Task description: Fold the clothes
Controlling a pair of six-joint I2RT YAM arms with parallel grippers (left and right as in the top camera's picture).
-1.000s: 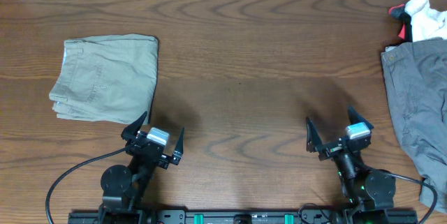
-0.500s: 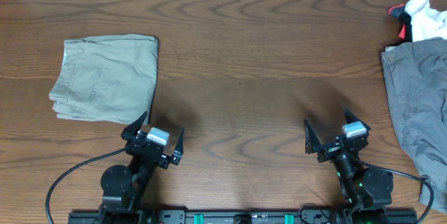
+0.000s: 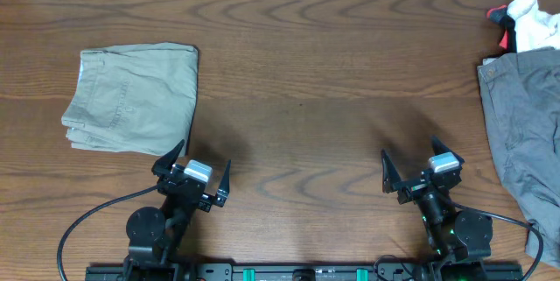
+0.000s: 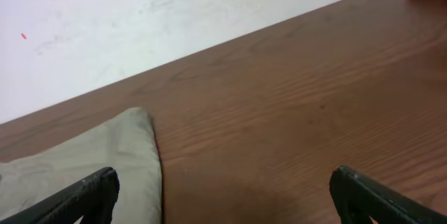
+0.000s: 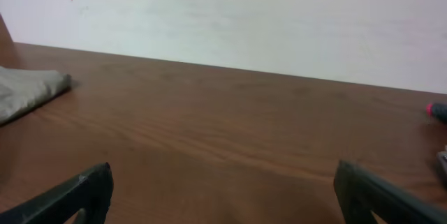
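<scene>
Khaki shorts [image 3: 131, 97] lie folded into a neat stack on the wooden table [image 3: 315, 62], far left, just ahead of the left gripper [image 3: 199, 160], its fingers spread wide and gripping nothing. The right gripper [image 3: 413, 157] is wide too, empty, well above the wood. A grey garment [image 3: 521, 115] sprawls at the right edge, with a white-and-red cloth [image 3: 528, 17] just beyond it.

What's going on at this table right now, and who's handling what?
Nothing is being handled at the moment. The khaki shorts lie folded on the left side of the table. The left gripper and right gripper are both open and holding nothing, raised near the front edge, the left one close to the shorts' near corner. A grey garment lies at the right edge, with a small white-and-red cloth behind it.
</scene>
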